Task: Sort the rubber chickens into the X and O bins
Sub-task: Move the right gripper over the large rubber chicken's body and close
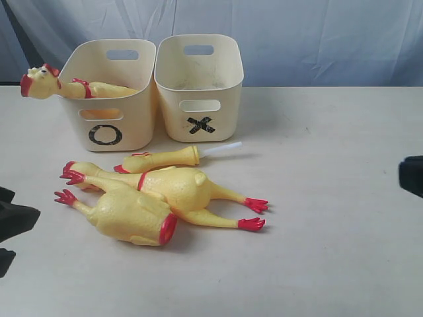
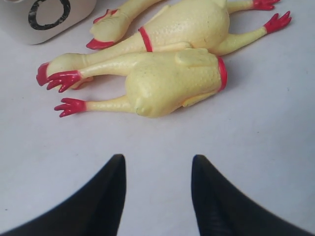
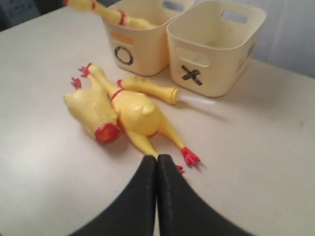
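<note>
White table [image 1: 330, 264] fills the scene; the exterior view crops the left gripper [image 1: 16, 221] and right gripper [image 1: 411, 176]. You see the left gripper [image 2: 157, 160], fingers [image 2: 106, 196] spread, facing the headless body [image 2: 172, 83] nearby. The right gripper [image 3: 157, 158], fingers pressed together on nothing, is held high, well to the right of the whole chicken [image 3: 140, 115]'s feet. A fourth chicken [image 1: 39, 84] overhangs the O bin [image 1: 139, 105].

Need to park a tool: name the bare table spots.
Free: the table right of the X bin and the whole chicken, and the strip in front of the headless body. Crowded: around the neck piece, before the O bin.
</note>
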### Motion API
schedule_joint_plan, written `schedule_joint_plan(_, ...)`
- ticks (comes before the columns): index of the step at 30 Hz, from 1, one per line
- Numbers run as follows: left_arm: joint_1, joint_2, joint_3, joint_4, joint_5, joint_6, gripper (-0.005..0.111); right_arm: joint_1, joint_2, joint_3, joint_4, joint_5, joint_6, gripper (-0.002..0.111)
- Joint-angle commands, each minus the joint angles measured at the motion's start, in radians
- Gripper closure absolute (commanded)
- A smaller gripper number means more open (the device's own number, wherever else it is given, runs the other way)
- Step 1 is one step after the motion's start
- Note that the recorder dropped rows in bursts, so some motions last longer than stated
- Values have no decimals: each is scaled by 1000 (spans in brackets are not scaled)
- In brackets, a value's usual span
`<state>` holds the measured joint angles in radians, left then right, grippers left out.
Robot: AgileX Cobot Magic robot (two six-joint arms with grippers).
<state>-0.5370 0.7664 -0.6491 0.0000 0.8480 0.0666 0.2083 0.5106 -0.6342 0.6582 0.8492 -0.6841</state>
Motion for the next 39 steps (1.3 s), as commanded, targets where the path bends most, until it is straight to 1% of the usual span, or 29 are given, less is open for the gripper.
schedule_joint_plan(1,-3,-4,2,0,18,-7,66,3,179,-63,87,32,-127,108)
schedule_joint_plan(6,-3,-4,2,0,25,-7,66,3,383,-142,167,62,-247,108)
schedule_joint_plan(9,-3,-4,2,0,25,-7,66,6,475,-184,184,75,-266,108)
schedule_joint_plan(11,-3,-4,2,0,23,-7,66,33,531,-205,181,59,-276,108)
schedule_joint_plan(14,-3,-4,2,36,23,-42,66,97,614,-223,177,2,-324,108)
schedule_joint_plan(20,-3,-4,2,119,31,-119,66,262,752,-243,144,-145,-333,108)
schedule_joint_plan(23,-3,-4,2,133,31,-135,66,353,820,-249,104,-232,-335,108)
schedule_joint_plan(29,-3,-4,2,133,31,-137,66,524,929,-249,101,-422,-335,107)
schedule_joint_plan(30,-3,-4,2,133,31,-137,66,549,949,-249,101,-440,-335,105)
schedule_joint_plan(33,-3,-4,2,133,31,-137,66,614,1008,-249,94,-476,-369,93)
schedule_joint_plan(38,-3,-4,2,133,31,-137,66,709,1114,-249,94,-609,-375,59)
schedule_joint_plan(39,-3,-4,2,131,32,-137,66,728,1129,-249,91,-647,-374,55)
